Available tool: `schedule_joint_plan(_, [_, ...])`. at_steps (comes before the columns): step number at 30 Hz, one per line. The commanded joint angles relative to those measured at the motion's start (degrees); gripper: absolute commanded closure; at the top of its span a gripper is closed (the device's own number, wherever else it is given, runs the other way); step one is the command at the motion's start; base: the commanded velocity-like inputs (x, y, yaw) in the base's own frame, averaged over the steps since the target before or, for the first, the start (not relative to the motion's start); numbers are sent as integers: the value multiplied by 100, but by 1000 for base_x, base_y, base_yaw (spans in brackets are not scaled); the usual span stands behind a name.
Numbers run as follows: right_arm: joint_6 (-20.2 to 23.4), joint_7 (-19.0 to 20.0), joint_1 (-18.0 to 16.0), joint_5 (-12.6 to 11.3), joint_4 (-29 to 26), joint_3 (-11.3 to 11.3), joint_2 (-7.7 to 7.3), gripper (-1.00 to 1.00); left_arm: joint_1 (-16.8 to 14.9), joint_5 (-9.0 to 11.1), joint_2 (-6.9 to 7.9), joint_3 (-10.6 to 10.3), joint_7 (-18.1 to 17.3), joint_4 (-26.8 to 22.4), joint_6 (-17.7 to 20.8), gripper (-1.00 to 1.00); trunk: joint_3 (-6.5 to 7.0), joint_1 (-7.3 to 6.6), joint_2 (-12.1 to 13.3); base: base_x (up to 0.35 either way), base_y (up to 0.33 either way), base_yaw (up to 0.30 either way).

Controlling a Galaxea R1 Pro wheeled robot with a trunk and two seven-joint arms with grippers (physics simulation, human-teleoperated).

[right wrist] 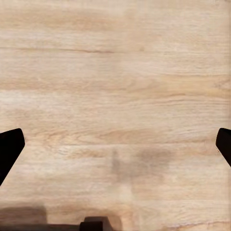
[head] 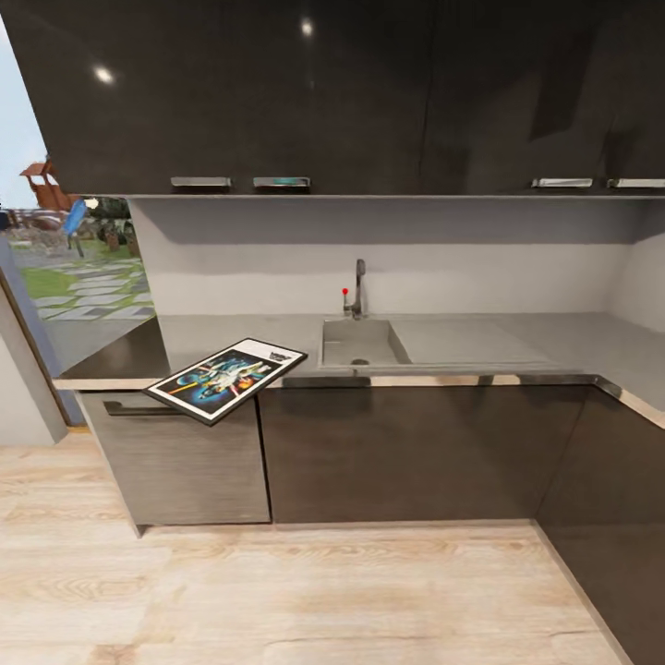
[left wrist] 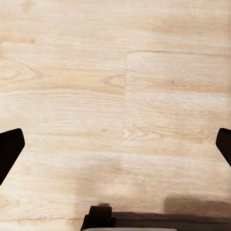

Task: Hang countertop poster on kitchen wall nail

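The poster (head: pixel 226 379) lies flat on the light-grey kitchen countertop (head: pixel 480 337), left of the sink (head: pixel 360 344), with one corner hanging over the front edge. It has a black frame, a white border and dark blue artwork. The chrome tap (head: pixel 357 288) stands behind the sink. In the left wrist view my left gripper (left wrist: pixel 115 147) points down at the wooden floor (left wrist: pixel 115 96), its two dark fingers spread wide with nothing between them. In the right wrist view my right gripper (right wrist: pixel 115 147) is open over the floor in the same way. I cannot make out any wall nail on the pale grey wall (head: pixel 462 254).
Dark upper cabinets (head: pixel 351 92) hang over the counter, and dark base cabinets (head: pixel 406 453) stand under it. The counter turns a corner at the right (head: pixel 637 388). A glass opening to a garden (head: pixel 65 259) is at the left. Wooden floor (head: pixel 305 591) lies between me and the cabinets.
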Motion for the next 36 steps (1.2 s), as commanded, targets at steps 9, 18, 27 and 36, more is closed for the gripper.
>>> schedule_joint_plan(9, [-18,-7,-3,18,6,-2,-2,-100,2,1,-13,16,1,-7,-8,-100,-5,0,-2,7,-225,0])
schedule_joint_plan(18, [-20,-7,5,44,6,8,5,-100,2,105,-27,88,2,-95,-12,-100,-5,0,-2,0,-141,0])
schedule_joint_plan(27, [-18,-7,5,48,6,8,0,-100,2,1100,-296,141,-2,-1850,37,-100,-5,0,-2,0,-8,0])
schedule_joint_plan(36, [-18,-7,5,48,6,7,-3,-100,2,4808,-359,-63,-15,-3753,165,-100,-5,0,-2,0,0,0])
